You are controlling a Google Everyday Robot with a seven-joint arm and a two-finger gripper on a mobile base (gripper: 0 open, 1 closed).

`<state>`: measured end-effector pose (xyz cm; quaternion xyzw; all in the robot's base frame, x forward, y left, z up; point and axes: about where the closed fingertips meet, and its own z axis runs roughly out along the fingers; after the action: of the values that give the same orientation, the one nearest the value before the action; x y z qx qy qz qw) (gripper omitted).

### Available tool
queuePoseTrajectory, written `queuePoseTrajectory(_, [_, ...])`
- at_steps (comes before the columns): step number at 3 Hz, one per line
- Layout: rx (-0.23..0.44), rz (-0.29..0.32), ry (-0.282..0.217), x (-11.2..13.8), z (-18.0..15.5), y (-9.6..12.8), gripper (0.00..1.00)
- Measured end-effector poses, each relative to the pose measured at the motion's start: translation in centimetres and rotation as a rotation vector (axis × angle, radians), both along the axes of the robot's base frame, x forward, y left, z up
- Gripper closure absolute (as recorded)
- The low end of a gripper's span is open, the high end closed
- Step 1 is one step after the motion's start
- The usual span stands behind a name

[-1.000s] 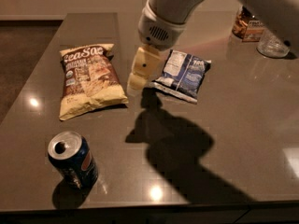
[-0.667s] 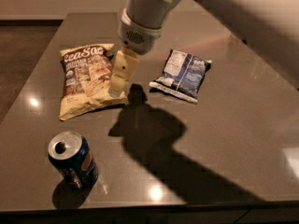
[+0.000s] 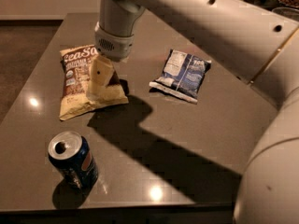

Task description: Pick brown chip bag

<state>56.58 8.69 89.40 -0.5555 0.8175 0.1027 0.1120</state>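
I had the pincer (image 3: 100, 78) hanging directly over the brown chip bag (image 3: 74, 83), on the far left part of the surface (image 3: 196, 139). Its cream-coloured tip covered the right half of the bag's front, and it was fully open and holding nothing, though from this angle I could not tell whether it touched the bag. The grey wrist housing (image 3: 113, 40) above it hid the bag's top right corner.

The bag lay flat, face up, with its top edge towards the far side. It had a brown middle and cream-yellow bands at top and bottom. On the brown panel, below the top band, I could read white letters, "eaSa", before the wrist cut them off. Smaller white print ran down the brown panel, too fine for me to read.

To the right, well apart from it, lay a smaller dark-blue and white bag (image 3: 181, 74), also flat and turned at an angle. It showed a white panel of small print at its far left corner, which I could not make out.

At the near left stood a blue soda can (image 3: 73, 161), upright, with its mouth open. It had a reddish patch on its side, and I could read no brand on it.

The pale arm (image 3: 201, 17) crossed the top of the view and threw a broad shadow over the middle of the surface.
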Motion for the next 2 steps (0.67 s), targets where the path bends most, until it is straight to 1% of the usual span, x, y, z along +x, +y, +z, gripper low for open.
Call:
queuePoseTrajectory(1, [0.000,-0.039,0.026,0.6,-1.9,1.8,0.00])
queuePoseTrajectory(2, [0.007,-0.067,0.031,1.0,-3.4,3.2,0.00])
